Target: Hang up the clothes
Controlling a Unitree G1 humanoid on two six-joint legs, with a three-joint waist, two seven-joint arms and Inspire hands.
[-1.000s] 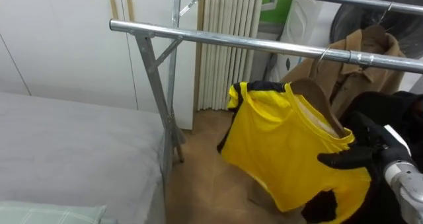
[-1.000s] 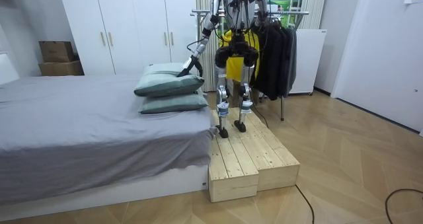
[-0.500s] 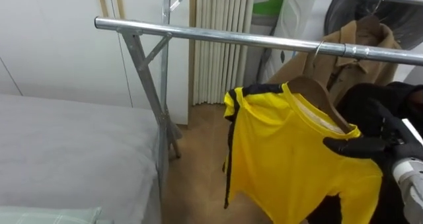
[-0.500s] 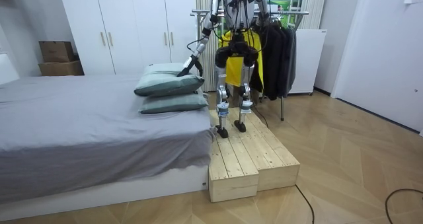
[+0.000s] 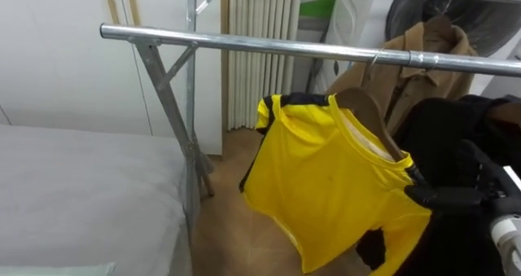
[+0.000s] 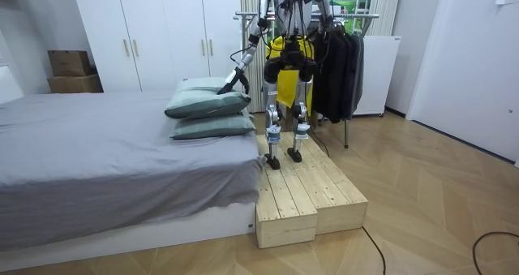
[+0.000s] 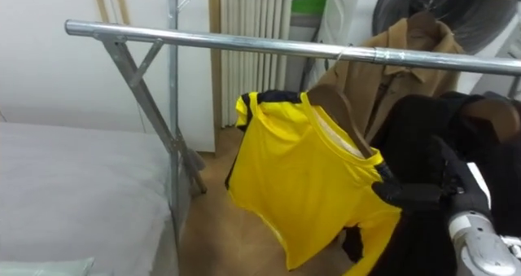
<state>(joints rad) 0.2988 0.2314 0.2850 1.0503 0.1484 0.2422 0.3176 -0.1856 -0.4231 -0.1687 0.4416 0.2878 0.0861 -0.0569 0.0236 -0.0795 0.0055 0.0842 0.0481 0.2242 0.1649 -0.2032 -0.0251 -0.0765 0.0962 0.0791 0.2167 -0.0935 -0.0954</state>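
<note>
right robot hand [image 5: 461, 197], fingers straight, touches the near shoulder of the yellow shirt [image 5: 326, 186], which hangs to its left under the rail [image 5: 269, 45].

— What stands in the room?
— A bed [image 6: 97, 153] under a grey cover, with two grey-green pillows [image 6: 208, 105] stacked at its corner on the room view's right.
— And behind the bed?
— A white wardrobe [image 6: 154, 32] along the wall. Two cardboard boxes [image 6: 70, 64] are stacked beyond the bed, at the room view's left.
— Anything beside the bed?
— A low platform of pale planks [image 6: 312, 198] sits against its side, on the parquet floor [image 6: 438, 194]. Past the bed's corner stands a white ribbed panel [image 5: 256, 64], perhaps a radiator. A white cabinet [image 6: 375, 74] stands well apart from the bed.
</note>
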